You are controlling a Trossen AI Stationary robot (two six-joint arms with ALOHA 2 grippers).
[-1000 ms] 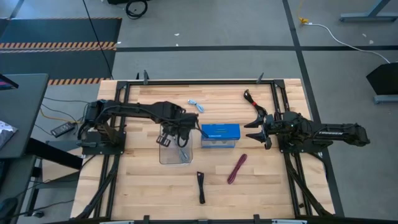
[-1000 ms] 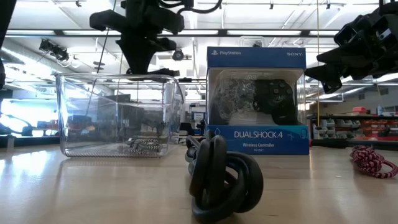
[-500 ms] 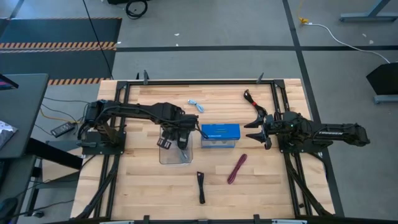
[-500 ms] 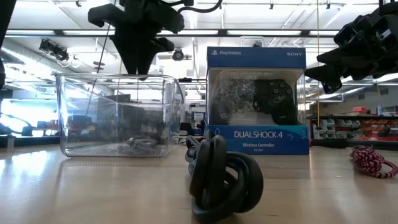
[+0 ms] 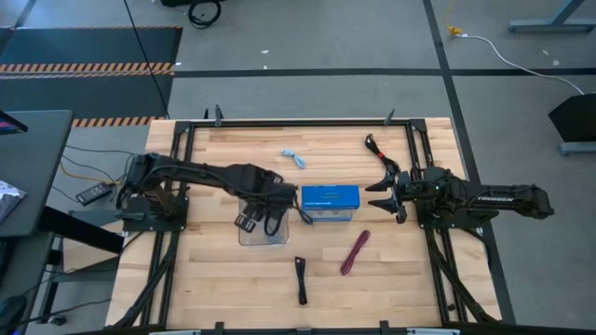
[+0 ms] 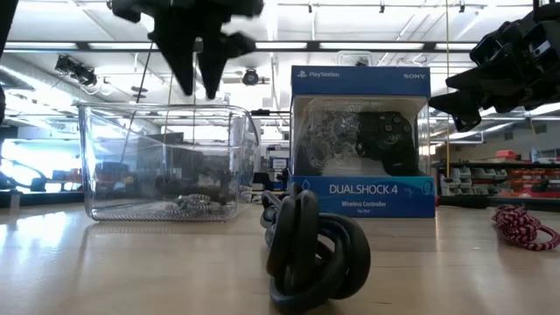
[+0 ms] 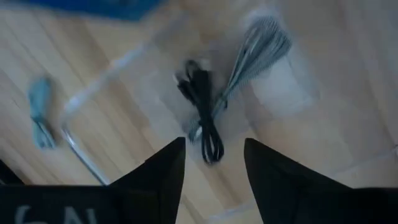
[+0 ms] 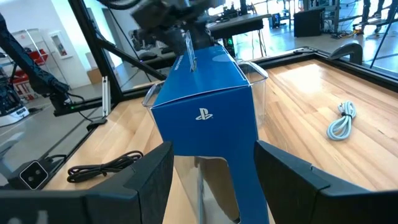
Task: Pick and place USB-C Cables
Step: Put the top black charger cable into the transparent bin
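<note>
My left gripper (image 5: 259,220) (image 6: 199,91) hangs open above the clear tray (image 5: 250,238) and touches nothing. On the tray's floor lie a black USB-C cable (image 7: 202,109) and a grey striped one (image 7: 255,53), just below the fingers. On the table lie a light blue cable (image 5: 293,158), a black-and-red cable (image 5: 374,144), a maroon cable (image 5: 354,251) and another black cable (image 5: 301,277). To the right of the blue box (image 5: 330,200), my right gripper (image 5: 380,186) (image 8: 211,149) waits open and faces it.
The blue DualShock box (image 6: 360,140) stands upright right beside the tray (image 6: 166,162). A black frame (image 5: 298,122) runs round the wooden table top. Bare wood lies near the front edge, on either side of the black cable (image 6: 311,254).
My left gripper has opened above the tray, let go of the black cable and risen a little. The cable has dropped and now lies on the tray's floor.
</note>
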